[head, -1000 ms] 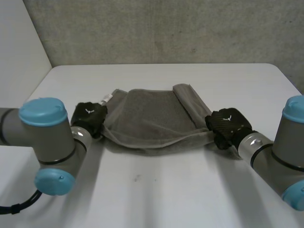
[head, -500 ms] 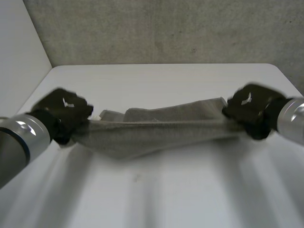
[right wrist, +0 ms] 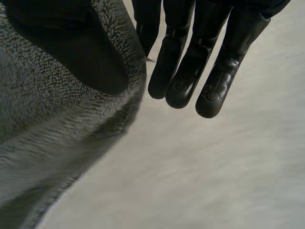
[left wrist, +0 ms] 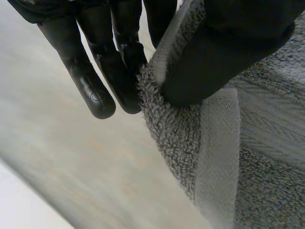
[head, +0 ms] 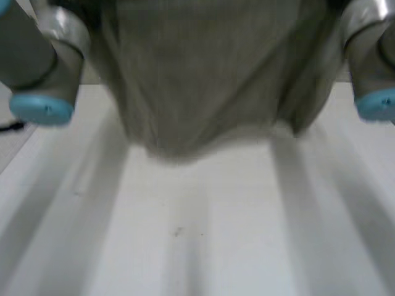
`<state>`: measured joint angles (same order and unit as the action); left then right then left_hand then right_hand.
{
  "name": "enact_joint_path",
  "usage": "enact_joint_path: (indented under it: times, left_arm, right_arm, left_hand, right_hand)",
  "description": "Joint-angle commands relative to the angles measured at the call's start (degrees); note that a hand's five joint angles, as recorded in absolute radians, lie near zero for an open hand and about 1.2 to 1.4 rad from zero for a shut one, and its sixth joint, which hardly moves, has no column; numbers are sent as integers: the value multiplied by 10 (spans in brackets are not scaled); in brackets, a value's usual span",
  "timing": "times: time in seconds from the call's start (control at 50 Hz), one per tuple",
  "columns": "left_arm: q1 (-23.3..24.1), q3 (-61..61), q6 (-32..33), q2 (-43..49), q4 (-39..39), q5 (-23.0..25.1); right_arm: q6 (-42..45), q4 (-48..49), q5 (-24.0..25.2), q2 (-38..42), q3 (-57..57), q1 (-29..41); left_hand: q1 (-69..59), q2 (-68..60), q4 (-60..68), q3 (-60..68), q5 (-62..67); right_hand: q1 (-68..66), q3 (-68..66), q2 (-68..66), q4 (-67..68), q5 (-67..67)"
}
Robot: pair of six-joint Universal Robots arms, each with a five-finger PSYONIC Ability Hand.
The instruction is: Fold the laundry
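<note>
Progress: no fold made that I can see. I've got the grey terry-cloth towel (head: 203,80) up in the air, sagging between the left arm (head: 43,68) and the right arm (head: 370,55), over the far side of the white table (head: 185,246), about midway between its left and right edges.
Left to do: lay it flat, then fold. I judge that's nearly the whole job.
Left hand (left wrist: 119,47): fingers (left wrist: 90,90) straight and together, thumb clamping a hemmed towel edge against them.
Right hand (right wrist: 181,47): fingers (right wrist: 212,90) straight, close together, towel edge wrapped over the thumb and pinched there. The contact itself is partly hidden.
</note>
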<state>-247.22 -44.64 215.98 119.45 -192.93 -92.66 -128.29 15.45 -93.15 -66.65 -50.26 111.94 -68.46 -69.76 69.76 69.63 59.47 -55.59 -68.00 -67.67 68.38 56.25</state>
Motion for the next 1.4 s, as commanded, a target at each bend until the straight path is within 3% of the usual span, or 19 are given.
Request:
enact_joint_path:
  times: [0.02, 0.24, 0.36, 0.52, 0.6, 0.62, 0.64, 0.68, 0.74, 0.9, 1.06, 1.4]
  left_arm:
    - [-10, -61, -76, -69, -106, -9]
    - [-29, -341, -108, -87, -97, 6]
    - [-38, -488, -103, -62, -120, 56]
    - [-48, -585, -44, -46, -120, 70]
    - [-70, -611, -14, -67, -114, 72]
    - [-76, -620, -8, -83, -112, 72]
    - [-76, -621, -8, -84, -112, 72]
    - [-75, -629, -6, -96, -111, 71]
    - [-72, -650, -6, -113, -109, 71]
    - [-62, -675, -10, -175, -105, 71]
    - [-58, -675, -21, -190, -105, 71]
    - [-56, -675, -43, -195, -99, 71]
  right_arm:
    - [-6, 128, 39, -81, -142, -4]
    - [-6, 73, 48, -81, -321, -1]
    - [-8, 36, 61, -32, -426, -1]
    - [-29, -6, 70, 8, -475, -4]
    - [-89, -51, 76, -1, -478, -7]
    - [-113, -61, 82, -4, -478, -8]
    - [-114, -61, 83, -4, -478, -8]
    - [-160, -75, 102, -14, -477, -15]
    - [-204, -82, 125, -27, -477, -50]
    - [-332, -138, 175, -46, -460, -150]
    - [-371, -150, 223, -45, -479, -202]
    - [-377, -110, 246, -5, -503, -202]
  left_hand:
    - [-115, -102, 102, 104, 105]
    - [-115, -102, 102, 104, 105]
    - [-115, -102, 102, 104, 105]
    - [-115, -102, 102, 104, 105]
    - [-115, -102, 102, 104, 105]
    - [-115, -102, 102, 104, 105]
    - [-115, -102, 102, 104, 105]
    - [-115, -102, 102, 104, 105]
    - [-115, -102, 102, 104, 105]
    - [-115, -102, 102, 104, 105]
    - [-115, -102, 102, 104, 105]
    - [-115, -102, 102, 104, 105]
  right_hand:
    - [-244, -120, -123, 116, 137]
    - [-244, -120, -123, 116, 137]
    - [-244, -120, -123, 116, 137]
    - [-244, -120, -123, 116, 137]
    - [-244, -120, -123, 116, 137]
    - [-115, 9, 6, -13, 8]
    - [-113, 11, 7, -14, 7]
    - [121, 245, 242, -249, -228]
    - [164, 288, 285, -292, -271]
    - [167, 292, 288, -295, -274]
    - [162, 286, 283, -290, -269]
    - [164, 288, 285, -292, -271]
